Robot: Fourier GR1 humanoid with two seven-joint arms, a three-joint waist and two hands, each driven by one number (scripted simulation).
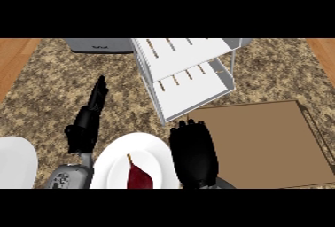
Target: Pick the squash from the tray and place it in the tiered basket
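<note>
Presently the right hand (pixel 193 153) is seen at the left edge of the tray (pixel 262 146).
Whether it is clamped on the squash cannot be told; the left hand (pixel 86 126) is held open.

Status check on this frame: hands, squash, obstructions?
Left hand open, fingers straight. Right hand at tray corner, near basket. Squash not in sight, none on tray. Plate with dark red item beside right hand.
</note>
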